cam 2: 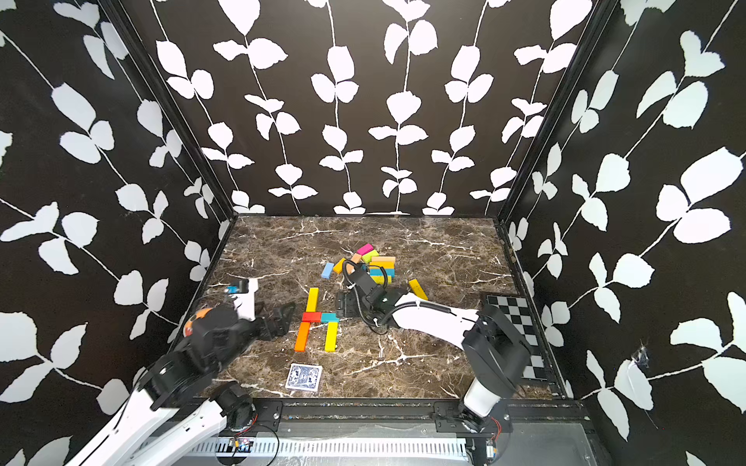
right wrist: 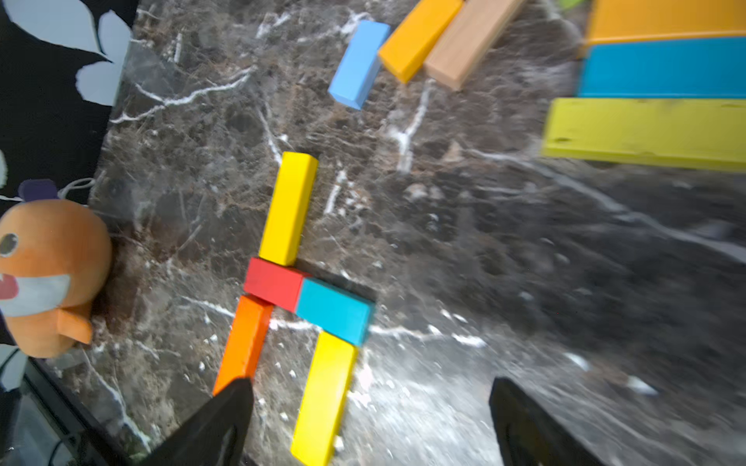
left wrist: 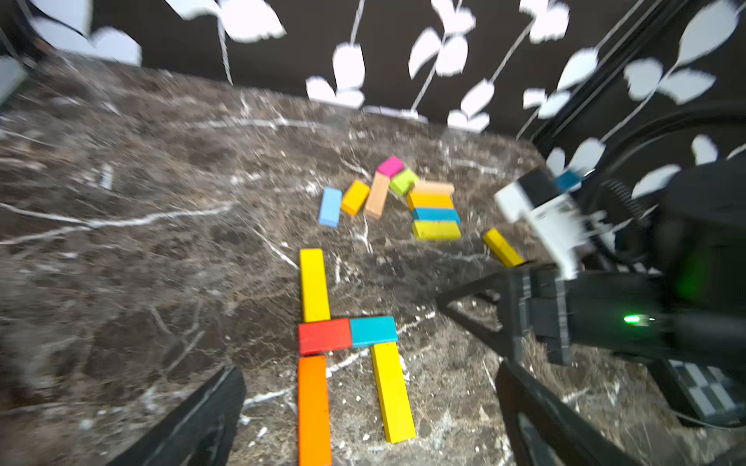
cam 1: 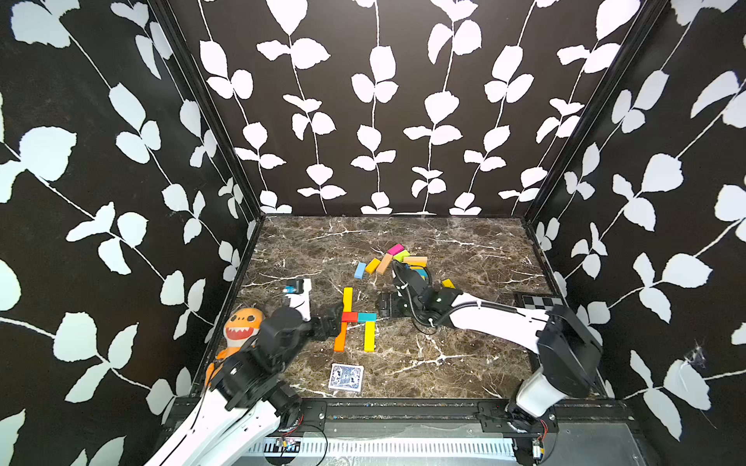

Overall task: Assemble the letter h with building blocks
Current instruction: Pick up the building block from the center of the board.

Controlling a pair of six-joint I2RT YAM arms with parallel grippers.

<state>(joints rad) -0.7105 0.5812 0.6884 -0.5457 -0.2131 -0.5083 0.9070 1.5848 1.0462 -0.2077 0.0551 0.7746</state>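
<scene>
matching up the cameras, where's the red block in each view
Top view: red block, lower middle.
Top view: red block, lower middle, a bit left.
Left wrist: red block, next to the orange block.
Right wrist: red block, mid-frame.
Landmark: teal block abutting it in every view.

A yellow block (right wrist: pixel 288 207), teal block (right wrist: pixel 335 310) and orange block (right wrist: pixel 244 343) each touch the red block (right wrist: pixel 274 284); the plush (right wrist: pixel 48 274) lies well apart.

Bright even light, blurred wrist views, warped edges
</scene>
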